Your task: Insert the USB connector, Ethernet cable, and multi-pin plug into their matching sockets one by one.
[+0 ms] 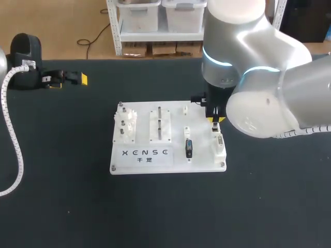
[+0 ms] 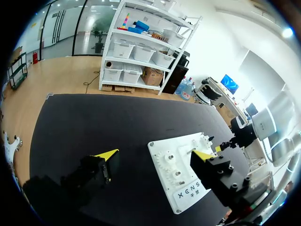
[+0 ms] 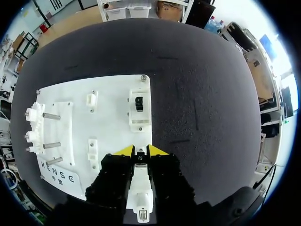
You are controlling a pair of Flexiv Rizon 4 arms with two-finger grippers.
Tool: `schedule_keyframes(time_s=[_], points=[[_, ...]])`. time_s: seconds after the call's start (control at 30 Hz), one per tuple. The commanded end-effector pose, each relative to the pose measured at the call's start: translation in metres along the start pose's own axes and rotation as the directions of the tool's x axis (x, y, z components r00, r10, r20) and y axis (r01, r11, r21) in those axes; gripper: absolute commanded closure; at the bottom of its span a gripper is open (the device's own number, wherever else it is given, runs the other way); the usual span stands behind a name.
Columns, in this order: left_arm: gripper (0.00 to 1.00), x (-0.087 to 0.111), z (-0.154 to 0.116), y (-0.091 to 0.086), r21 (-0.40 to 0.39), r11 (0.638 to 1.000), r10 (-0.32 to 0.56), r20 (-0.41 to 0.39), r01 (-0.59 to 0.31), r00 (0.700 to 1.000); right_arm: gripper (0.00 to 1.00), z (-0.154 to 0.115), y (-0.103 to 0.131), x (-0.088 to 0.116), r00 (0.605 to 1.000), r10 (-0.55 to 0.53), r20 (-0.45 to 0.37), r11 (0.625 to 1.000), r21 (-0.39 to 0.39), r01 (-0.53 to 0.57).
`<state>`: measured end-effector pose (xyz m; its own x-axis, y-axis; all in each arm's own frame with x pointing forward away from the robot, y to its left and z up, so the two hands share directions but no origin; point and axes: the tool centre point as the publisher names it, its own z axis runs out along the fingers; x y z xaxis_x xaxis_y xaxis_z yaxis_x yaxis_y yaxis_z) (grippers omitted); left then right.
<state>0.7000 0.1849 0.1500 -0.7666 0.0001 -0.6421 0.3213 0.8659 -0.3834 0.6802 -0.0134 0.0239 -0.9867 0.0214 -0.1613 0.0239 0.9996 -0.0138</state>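
Small plug (image 3: 140, 153) pinched betw. the narrow yellow tips of the right claw (image 3: 140, 150), over the right edge of a white board (image 1: 201, 164) lying mid-counter (image 1: 62, 196). Just beside it, toward the board's front right corner, a white socket block (image 1: 220, 142). Black multi-pin plug (image 1: 188, 148) stands on the board left of that block. Another socket (image 3: 139, 104) sits ahead of the claw, nr the board's back right corner. Left claw (image 1: 69, 81) rests wide open and empty, nr the counter's back left corner.
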Motion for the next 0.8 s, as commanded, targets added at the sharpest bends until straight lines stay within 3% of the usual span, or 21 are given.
schedule_keyframes(time_s=[0.03, 0.8], points=[[0.00, 0.0000, 0.0000, 0.0000, 0.000, 1.000, 0.000, 0.000, 0.000, 1.000, 1.00, -0.0007, -0.0008, 0.0010, 1.000, -0.002, 0.002, 1.000, -0.001, 0.002], [0.00, 0.0000, 0.0000, 0.0000, 0.000, 1.000, 0.000, 0.000, 0.000, 1.000, 1.00, -0.0014, -0.0023, 0.0109, 1.000, -0.015, 0.006, 1.000, -0.001, 0.015]])
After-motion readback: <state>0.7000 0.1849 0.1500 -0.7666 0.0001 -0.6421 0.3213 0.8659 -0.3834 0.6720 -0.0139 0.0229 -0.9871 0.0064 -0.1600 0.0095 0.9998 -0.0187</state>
